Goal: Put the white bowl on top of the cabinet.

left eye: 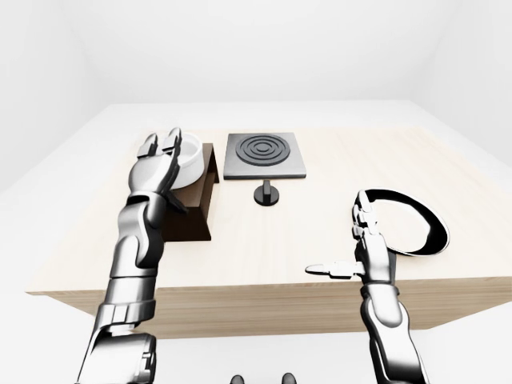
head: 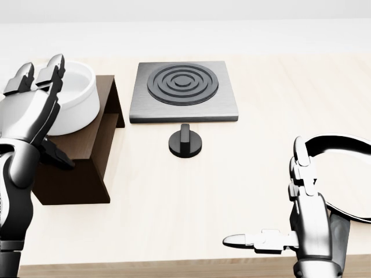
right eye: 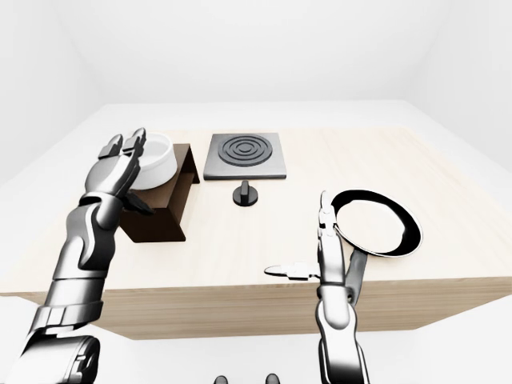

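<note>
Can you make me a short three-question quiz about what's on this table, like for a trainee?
1. True or false: the white bowl sits on top of the dark cabinet.
2. Which hand is raised beside the bowl, fingers spread: A) left hand B) right hand?
3. Fill in: the small black knob stands just below the square grey ______ with rings, in the head view.

Key: 1 true. 2 A; it is open and not gripping the bowl. 3 burner plate.
</note>
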You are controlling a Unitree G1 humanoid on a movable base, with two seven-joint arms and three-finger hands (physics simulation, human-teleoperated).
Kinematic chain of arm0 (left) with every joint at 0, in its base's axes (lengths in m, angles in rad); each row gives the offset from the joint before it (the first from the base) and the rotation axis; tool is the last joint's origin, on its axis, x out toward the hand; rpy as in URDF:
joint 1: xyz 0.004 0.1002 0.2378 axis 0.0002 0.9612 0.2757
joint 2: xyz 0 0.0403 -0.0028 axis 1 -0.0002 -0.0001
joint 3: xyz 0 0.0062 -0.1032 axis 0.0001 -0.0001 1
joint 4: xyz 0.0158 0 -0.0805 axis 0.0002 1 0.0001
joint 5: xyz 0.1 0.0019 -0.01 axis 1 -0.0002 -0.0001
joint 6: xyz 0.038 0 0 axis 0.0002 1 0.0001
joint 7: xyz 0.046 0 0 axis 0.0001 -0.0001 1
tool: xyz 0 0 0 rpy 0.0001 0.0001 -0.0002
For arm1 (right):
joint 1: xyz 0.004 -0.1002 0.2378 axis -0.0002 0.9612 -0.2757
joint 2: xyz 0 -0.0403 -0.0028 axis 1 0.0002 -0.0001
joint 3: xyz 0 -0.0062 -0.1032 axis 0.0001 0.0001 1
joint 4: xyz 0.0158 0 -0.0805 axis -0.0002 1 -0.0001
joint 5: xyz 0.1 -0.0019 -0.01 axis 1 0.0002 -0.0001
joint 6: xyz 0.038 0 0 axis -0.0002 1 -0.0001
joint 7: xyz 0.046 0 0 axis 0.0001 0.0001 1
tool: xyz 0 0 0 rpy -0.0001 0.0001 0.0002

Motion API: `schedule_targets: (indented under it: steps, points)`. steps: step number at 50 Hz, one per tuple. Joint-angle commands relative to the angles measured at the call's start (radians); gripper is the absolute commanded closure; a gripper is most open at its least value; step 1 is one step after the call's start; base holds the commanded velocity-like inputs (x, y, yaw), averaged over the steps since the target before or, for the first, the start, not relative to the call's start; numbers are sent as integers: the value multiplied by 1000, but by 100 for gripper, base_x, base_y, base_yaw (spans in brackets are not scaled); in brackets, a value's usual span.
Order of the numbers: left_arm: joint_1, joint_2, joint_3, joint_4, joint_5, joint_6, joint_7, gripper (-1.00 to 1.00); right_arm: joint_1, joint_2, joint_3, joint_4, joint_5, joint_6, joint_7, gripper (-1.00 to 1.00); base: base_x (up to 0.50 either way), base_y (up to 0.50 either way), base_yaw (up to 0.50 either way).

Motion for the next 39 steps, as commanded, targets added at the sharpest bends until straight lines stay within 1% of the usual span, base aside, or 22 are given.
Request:
schedule_targets:
  steps: [1, 5, 7, 9, 10, 11, 13, 14, 16, 17, 18, 19, 20, 22, 24, 25, 27, 29, 30, 32, 36, 39]
  points:
    - [228, -114, -21, -428, -51, 0, -263, -100, -8, -1, -3, 0, 3, 10, -2, -100, 0, 0, 0]
    - [293, -161, -42, -556, -57, 0, -320, -100, -8, 1, -2, -15, 6, 23, -2, -100, 0, 0, 0]
    - [314, -180, -47, -604, -46, 0, -321, -100, -5, 2, -1, -27, 8, 31, -1, -100, 0, 0, 0]
    - [353, -207, -63, -685, -46, 0, -341, -100, -15, 1, -5, -33, 13, 45, -1, -100, 0, 0, 0]
    - [354, -209, -63, -687, -45, 0, -342, -100, -15, 1, -5, -34, 14, 46, -1, -100, 0, 0, 0]
    - [373, -229, -74, -741, -46, 0, -344, -100, -23, 1, -6, -31, 15, 52, -3, -100, 0, 0, 0]
    - [374, -232, -74, -745, -45, 0, -345, -100, -24, 0, -6, -31, 15, 52, -4, -100, 0, 0, 0]
    - [409, -264, -102, -826, -54, 0, -350, -100, -39, 0, -3, -25, 7, 63, -11, -100, 0, 0, 0]
    - [440, -278, -118, -868, -69, 0, -352, -100, -46, -1, 0, -36, 2, 79, -14, -100, 0, 0, 0]
    - [442, -279, -119, -869, -70, 0, -352, -100, -47, -1, 0, -37, 2, 80, -14, -100, 0, 0, 0]
    - [460, -299, -124, -904, -108, 0, -358, -100, -51, -1, 2, -48, -1, 92, -16, -100, 0, 0, 0]
    - [491, -309, -136, -926, -138, 0, -338, -100, -61, 0, 6, -61, -7, 106, -19, -100, 0, 0, 0]
    - [506, -319, -142, -944, -173, 0, -338, -100, -65, 1, 10, -67, -11, 106, -20, -100, 0, 0, 0]
    - [529, -319, -156, -960, -207, 0, -319, -100, -70, 1, 17, -73, -18, 106, -25, -100, 0, 0, 0]
    - [557, -327, -171, -998, -265, 0, -308, -100, -74, 3, 25, -80, -25, 106, -29, -100, 0, 0, 0]
    - [582, -334, -187, -1055, -314, 0, -304, -100, -78, 3, 31, -93, -31, 106, -29, -100, 0, 0, 0]
    - [602, -340, -195, -1102, -360, 0, -292, -100, -84, 5, 39, -99, -38, 106, -33, -100, 0, 0, 0]
    - [619, -337, -201, -1142, -413, 0, -273, -100, -83, 7, 46, -112, -44, 106, -34, -100, 0, 0, 0]
    - [657, -337, -209, -1179, -478, 0, -268, -100, -85, 9, 52, -126, -48, 106, -36, -100, 0, 0, 0]
    - [711, -325, -215, -1223, -574, 0, -257, -100, -87, 11, 57, -135, -51, 106, -40, -100, 0, 0, 0]
    - [796, -306, -211, -1228, -741, 0, -232, -100, -88, 15, 73, -150, -57, 106, -45, -100, 0, 0, 0]
    - [809, -299, -191, -1205, -792, 0, -190, -100, -81, 16, 81, -165, -60, 106, -47, -100, 0, 0, 0]
